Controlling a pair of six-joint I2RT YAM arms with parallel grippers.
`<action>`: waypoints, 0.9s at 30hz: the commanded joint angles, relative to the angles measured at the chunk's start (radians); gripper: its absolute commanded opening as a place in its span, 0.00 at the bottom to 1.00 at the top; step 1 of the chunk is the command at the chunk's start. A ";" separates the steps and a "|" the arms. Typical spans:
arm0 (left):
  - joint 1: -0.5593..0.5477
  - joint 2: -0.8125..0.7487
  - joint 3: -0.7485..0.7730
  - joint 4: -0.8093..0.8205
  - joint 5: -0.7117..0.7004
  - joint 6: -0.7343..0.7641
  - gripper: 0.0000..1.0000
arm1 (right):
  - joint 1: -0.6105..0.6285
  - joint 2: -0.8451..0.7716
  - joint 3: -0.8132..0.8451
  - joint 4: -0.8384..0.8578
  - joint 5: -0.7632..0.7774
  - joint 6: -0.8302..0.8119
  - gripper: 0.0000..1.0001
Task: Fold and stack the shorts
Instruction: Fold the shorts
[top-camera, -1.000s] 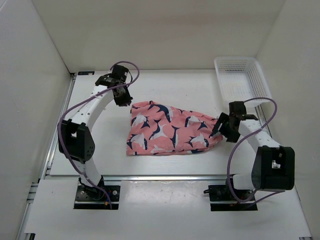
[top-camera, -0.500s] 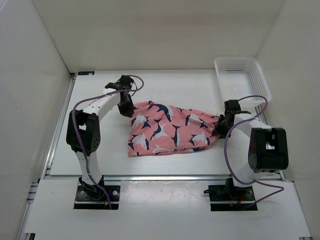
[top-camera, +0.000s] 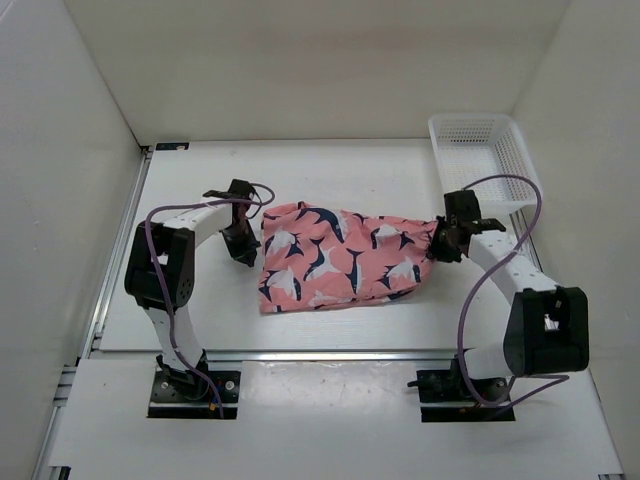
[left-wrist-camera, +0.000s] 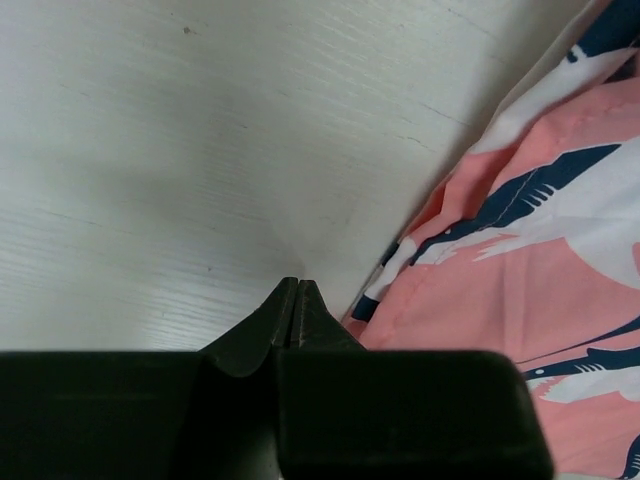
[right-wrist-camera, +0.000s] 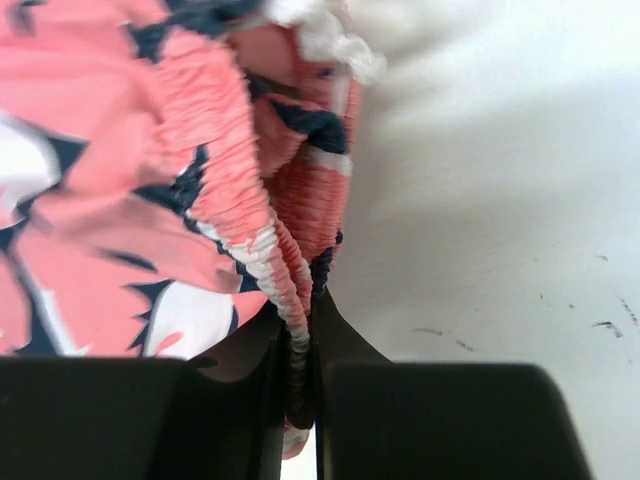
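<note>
The coral-pink shorts (top-camera: 340, 255) with navy-and-white sharks lie flat mid-table, waistband to the right. My left gripper (top-camera: 242, 248) is low over the table just left of the shorts' left hem. In the left wrist view this gripper (left-wrist-camera: 297, 285) is shut with nothing between its fingers, and the shorts' hem (left-wrist-camera: 520, 230) lies just to its right. My right gripper (top-camera: 438, 246) is at the right end of the shorts. The right wrist view shows this gripper (right-wrist-camera: 301, 305) shut on the gathered elastic waistband (right-wrist-camera: 235, 190) of the shorts.
A white mesh basket (top-camera: 505, 135) stands at the back right corner, just behind the right arm. White walls enclose the table on the left, back and right. A metal rail (top-camera: 330, 353) runs along the table's near edge.
The left gripper came nearer along the shorts' left edge and closed on nothing. The right gripper closed on the waistband, and the shorts' right end shifted slightly.
</note>
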 joint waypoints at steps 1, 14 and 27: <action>0.009 -0.026 -0.009 0.056 0.031 -0.012 0.10 | 0.075 -0.074 0.111 -0.040 0.111 -0.036 0.00; -0.005 0.077 0.001 0.099 0.087 -0.023 0.10 | 0.621 0.098 0.553 -0.236 0.350 -0.024 0.00; 0.005 0.068 0.001 0.099 0.107 -0.041 0.10 | 0.933 0.564 0.989 -0.267 0.357 -0.044 0.00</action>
